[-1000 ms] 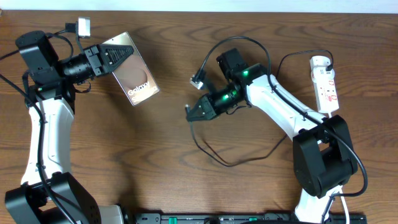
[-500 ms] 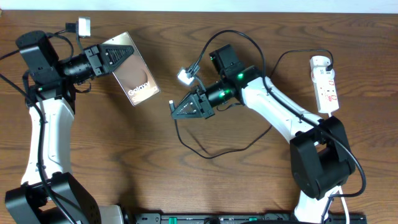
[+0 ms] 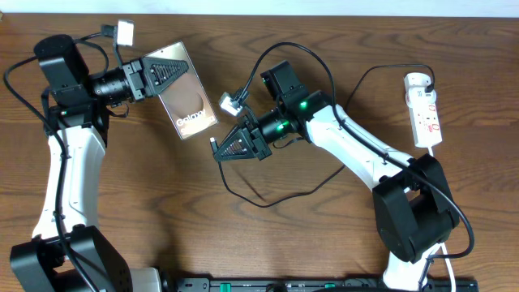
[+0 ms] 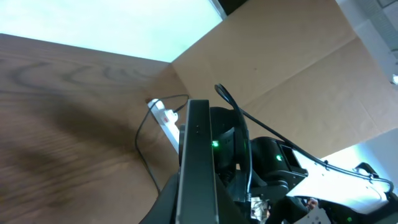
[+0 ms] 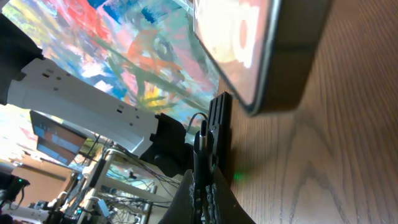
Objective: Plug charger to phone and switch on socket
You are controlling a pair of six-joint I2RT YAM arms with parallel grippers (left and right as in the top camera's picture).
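The charger lies in a loose loop on the table, and its small end is pinched in the right gripper, whose jaws are clenched on it. The other end of the cable runs toward the socket, which lies well apart at the right edge of the table. The phone is lifted off the wood and is grasped at its upper end by the left gripper, whose jaws are closed on its two faces. The free lower end of the phone points toward the right gripper, and in the right wrist view its corner is near the fingers but does not touch them.

The insertion seems not yet done, and several things could spoil it. The port cannot be seen, so a small error of angle may push the plug against the frame. Because the phone is held at one end only, such a push may turn it in the jaws. The thin plug may also slip or bend between the fingers. If the loop tightens, it may drag the socket.
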